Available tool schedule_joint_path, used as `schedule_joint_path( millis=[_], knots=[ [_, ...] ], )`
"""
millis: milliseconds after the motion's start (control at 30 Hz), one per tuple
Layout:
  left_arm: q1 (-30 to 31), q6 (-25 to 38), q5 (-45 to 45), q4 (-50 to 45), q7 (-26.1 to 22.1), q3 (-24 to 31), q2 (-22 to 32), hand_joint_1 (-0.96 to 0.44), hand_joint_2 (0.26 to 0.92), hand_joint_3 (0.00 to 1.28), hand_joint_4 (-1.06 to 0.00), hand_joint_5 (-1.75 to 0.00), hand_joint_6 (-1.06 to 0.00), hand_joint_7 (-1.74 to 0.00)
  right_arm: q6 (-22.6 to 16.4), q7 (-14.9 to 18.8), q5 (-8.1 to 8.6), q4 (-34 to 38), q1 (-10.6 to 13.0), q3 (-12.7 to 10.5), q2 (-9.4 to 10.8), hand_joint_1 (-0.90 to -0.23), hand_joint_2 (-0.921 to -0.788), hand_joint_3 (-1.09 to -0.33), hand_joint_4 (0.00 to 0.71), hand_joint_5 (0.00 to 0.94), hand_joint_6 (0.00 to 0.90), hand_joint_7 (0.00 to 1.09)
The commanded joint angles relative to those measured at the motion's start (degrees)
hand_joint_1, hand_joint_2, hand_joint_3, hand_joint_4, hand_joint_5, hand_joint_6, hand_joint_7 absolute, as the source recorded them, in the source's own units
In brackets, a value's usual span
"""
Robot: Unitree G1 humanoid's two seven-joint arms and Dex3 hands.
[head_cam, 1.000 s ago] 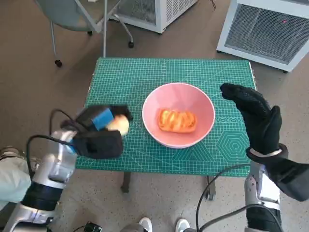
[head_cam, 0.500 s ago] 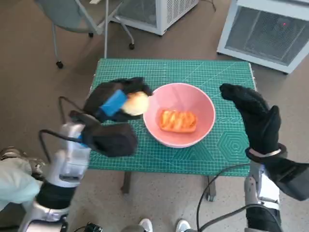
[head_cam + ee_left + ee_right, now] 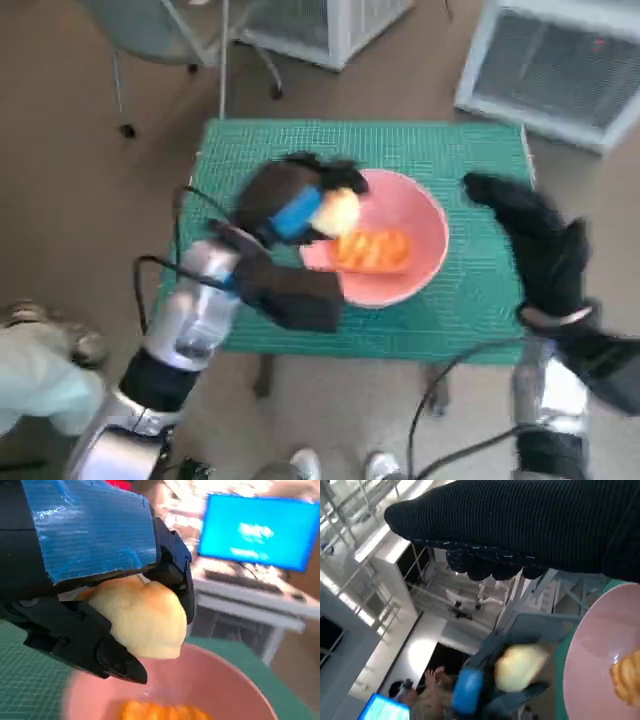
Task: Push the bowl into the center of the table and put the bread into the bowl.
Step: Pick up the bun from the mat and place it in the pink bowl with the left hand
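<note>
While the left hand (image 3: pixel 290 205) grips a pale, smooth, rounded bread roll (image 3: pixel 338 210) over the near-left rim of the pink bowl (image 3: pixel 420 225), a glossy orange-glazed pastry (image 3: pixel 375 249) already lies inside. The round, smooth bowl sits mid-table on the green gridded cutting mat (image 3: pixel 440 160). The knit-gloved right hand (image 3: pixel 535 245) hovers beside the bowl, fingers apart, holding nothing.

My blue-taped black left hand (image 3: pixel 290 205) grips a pale yellow bread roll (image 3: pixel 338 210) over the pink bowl (image 3: pixel 425 225), orange pastry (image 3: pixel 375 248) inside, on the green gridded mat (image 3: pixel 250 150).
</note>
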Motion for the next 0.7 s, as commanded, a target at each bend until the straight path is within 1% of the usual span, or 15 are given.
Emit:
schedule_joint_path(
  millis=[33,100,133,167,200,233,333,433,533,700],
  knots=[
    [-3.12,-3.61,-0.57,8.43,0.23,-2.52,-3.44,0.0,0.916,0.14,-0.63,-1.26,-0.55,-1.21,0.06,-0.78,-0.17,-0.87,2.33,-0.34,-0.04,-0.637,-0.921,-0.742,0.078,0.002,-0.001,0.37],
    [-3.61,-4.3,-0.91,10.68,-0.07,-2.78,-3.96,0.0,0.918,0.21,-0.52,-1.34,-0.48,-1.31,0.04,-1.02,-0.36,-1.14,2.51,-0.37,-0.02,-0.637,-0.921,-0.742,0.078,0.003,-0.001,0.37],
    [-3.85,-4.64,-0.69,12.03,-0.14,-3.16,-4.15,-0.01,0.881,0.19,-0.43,-1.0,-0.44,-1.02,0.02,-1.15,-0.42,-1.27,2.65,-0.42,-0.03,-0.636,-0.921,-0.741,0.079,0.003,-0.001,0.37],
    [-4.06,-4.95,-0.55,13.08,-0.15,-3.45,-4.27,-0.03,0.871,0.17,-0.41,-0.82,-0.43,-0.86,0.0,-1.26,-0.47,-1.39,2.76,-0.43,-0.03,-0.636,-0.921,-0.741,0.079,0.003,-0.001,0.37],
    [-4.24,-5.26,-0.45,13.85,-0.11,-3.61,-4.33,-0.06,0.864,0.13,-0.39,-0.54,-0.43,-0.6,0.01,-1.35,-0.53,-1.49,2.83,-0.43,-0.02,-0.636,-0.921,-0.741,0.08,0.003,-0.001,0.37],
    [-4.52,-5.39,-0.05,14.91,0.04,-3.98,-4.41,-0.08,0.865,0.09,-0.38,-0.34,-0.45,-0.41,-0.01,-1.48,-0.6,-1.62,2.97,-0.45,-0.03,-0.636,-0.921,-0.741,0.08,0.003,-0.001,0.37],
    [-5.05,-5.14,0.59,16.76,-0.32,-4.59,-4.47,-0.23,0.867,0.04,-0.32,-0.11,-0.42,-0.15,-0.01,-1.93,-0.85,-2.07,3.4,-0.47,-0.05,-0.636,-0.921,-0.741,0.082,0.004,-0.001,0.37],
    [-5.17,-4.67,0.69,17.15,-0.88,-4.81,-4.42,-0.33,0.871,0.03,-0.25,-0.04,-0.39,-0.05,0.02,-2.3,-1.09,-2.55,3.74,-0.44,-0.08,-0.637,-0.921,-0.74,0.083,0.005,-0.001,0.37],
    [-4.6,-4.77,0.5,16.38,-1.0,-4.68,-4.09,-0.37,0.874,0.02,-0.21,-0.01,-0.36,-0.02,-0.08,-2.59,-1.27,-2.76,3.94,-0.43,-0.17,-0.638,-0.921,-0.739,0.084,0.005,-0.001,0.37],
    [-3.59,-5.4,-0.64,14.84,-0.94,-3.91,-3.56,-0.4,0.876,0.01,-0.16,0.0,-0.32,0.0,-0.28,-2.81,-1.4,-2.7,4.05,-0.41,-0.17,-0.638,-0.921,-0.738,0.086,0.006,-0.001,0.37]
  ],
)
